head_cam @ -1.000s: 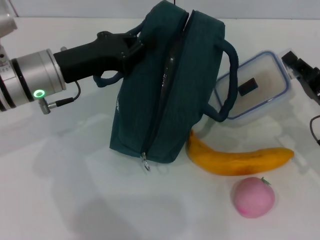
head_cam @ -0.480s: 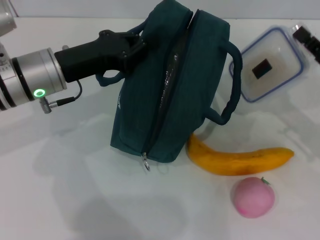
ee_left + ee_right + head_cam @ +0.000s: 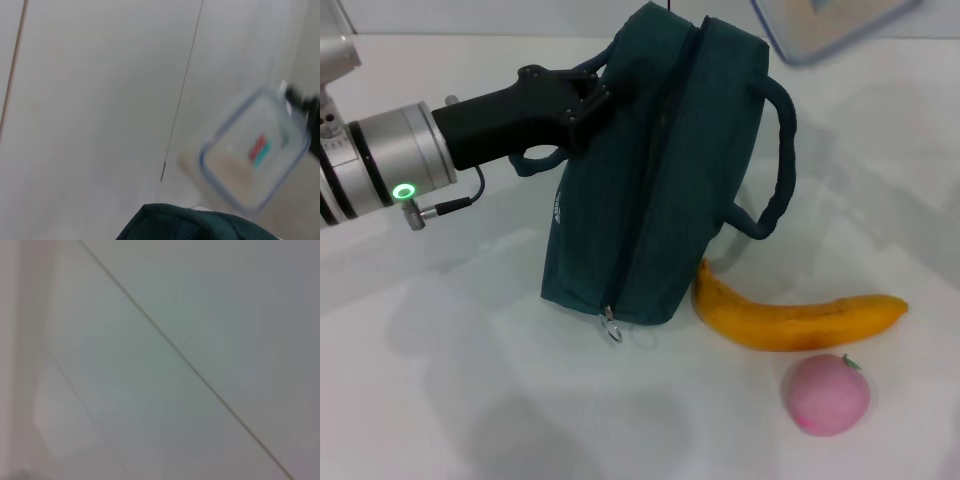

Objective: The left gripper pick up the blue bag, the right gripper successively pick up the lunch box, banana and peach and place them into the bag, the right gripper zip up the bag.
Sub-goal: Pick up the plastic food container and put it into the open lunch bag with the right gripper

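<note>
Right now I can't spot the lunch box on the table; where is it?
The lunch box is in the air at the head view's top edge, right of the bag, above its handle.

This looks like a robot test room rather than a home. A bare white surface carries only a few props, and behind it stands a plain pale wall of flat panels split by thin seams, unfurnished and undecorated.

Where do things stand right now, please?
Left hand gripping blue bag at its handle. Right hand carrying lunch box above bag. Banana and peach on table, nothing in the way.
</note>
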You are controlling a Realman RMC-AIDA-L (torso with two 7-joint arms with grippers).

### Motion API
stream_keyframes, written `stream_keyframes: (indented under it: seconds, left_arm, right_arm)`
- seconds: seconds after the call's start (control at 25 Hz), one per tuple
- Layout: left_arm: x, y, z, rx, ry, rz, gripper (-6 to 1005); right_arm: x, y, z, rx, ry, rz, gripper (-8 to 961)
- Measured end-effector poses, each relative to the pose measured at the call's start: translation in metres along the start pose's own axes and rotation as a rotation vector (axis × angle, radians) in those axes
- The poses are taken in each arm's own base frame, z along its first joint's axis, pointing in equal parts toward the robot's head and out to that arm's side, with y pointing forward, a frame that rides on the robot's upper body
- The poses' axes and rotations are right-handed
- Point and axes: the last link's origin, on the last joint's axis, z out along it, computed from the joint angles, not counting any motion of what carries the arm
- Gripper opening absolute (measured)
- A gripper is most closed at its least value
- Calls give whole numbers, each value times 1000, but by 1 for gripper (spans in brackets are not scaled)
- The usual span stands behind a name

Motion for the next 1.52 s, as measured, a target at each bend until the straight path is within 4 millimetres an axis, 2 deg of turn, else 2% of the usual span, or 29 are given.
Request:
stream_keyframes:
  seconds: [0.12,0.24,0.32,0.4,0.64,0.8,1.52]
  left_arm:
    - [-1,0,0,2,-1,-1,36]
    - [-2,0,2,0,-2,-9,36]
    - [-3,1,4,-6,-4,-13,36]
    - [-3,1,6,-10,-5,-17,36]
    - [-2,0,6,-6,-1,-18,36]
    - [-2,0,5,-3,-1,-18,36]
    - [-1,-3,5,12,-1,-16,36]
  right_arm:
    - [-4,11,31,-107,-29,13,95]
    - [2,20,61,-185,23,42,95]
    - [9,23,73,-202,70,56,96]
    - [18,23,77,-192,113,67,96]
    - [32,15,58,-120,166,91,96]
    - [33,13,43,-95,157,97,96]
    - [36,9,6,-41,188,91,96]
